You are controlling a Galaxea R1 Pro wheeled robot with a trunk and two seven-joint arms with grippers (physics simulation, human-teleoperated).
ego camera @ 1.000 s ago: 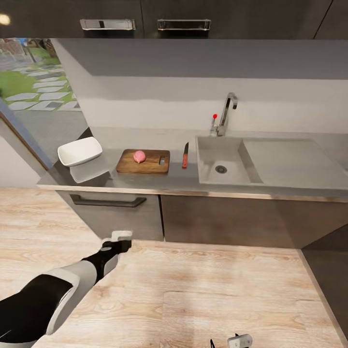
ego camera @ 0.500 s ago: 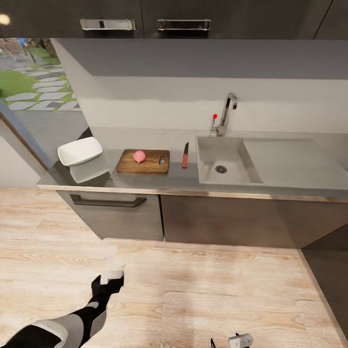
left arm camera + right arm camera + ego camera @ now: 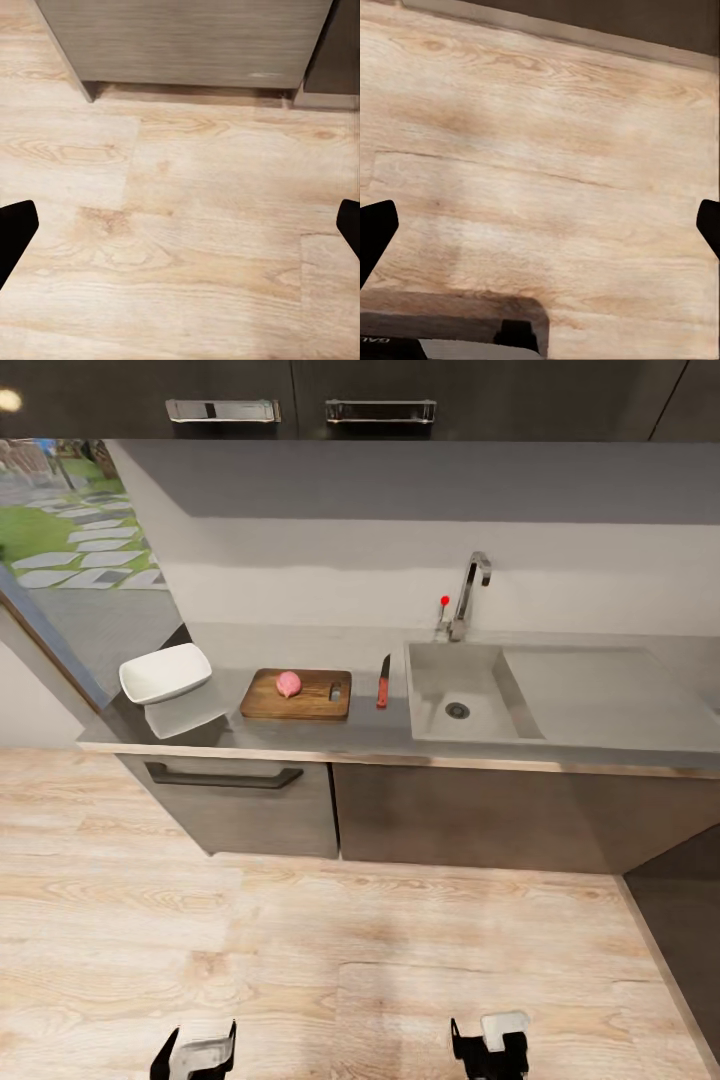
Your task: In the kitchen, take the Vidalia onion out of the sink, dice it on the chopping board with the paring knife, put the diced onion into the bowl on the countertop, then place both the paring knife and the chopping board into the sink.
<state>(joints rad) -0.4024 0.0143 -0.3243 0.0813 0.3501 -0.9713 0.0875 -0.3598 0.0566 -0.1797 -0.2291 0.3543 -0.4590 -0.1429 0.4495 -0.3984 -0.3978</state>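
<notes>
Currently, onion: the Vidalia onion (image 3: 288,682) sits whole on the chopping board (image 3: 297,696), well ahead of both sets of fingers, up on the countertop (image 3: 380,735).
Knife: the paring knife (image 3: 382,682) lies just beside the board, between it and the sink (image 3: 470,695) — red handle toward the robot.
Bowl: the bowl (image 3: 165,672) stands beyond the board's far side from the knife.
Handling: the knife looks light, stiff and slim — probably best pinched across the handle; the round onion may roll under the blade.
Left gripper (image 3: 195,1052): fingers spread wide, empty, low over the floor (image 3: 195,225).
Right gripper (image 3: 490,1045): fingers spread wide, empty, also over the floor.
</notes>
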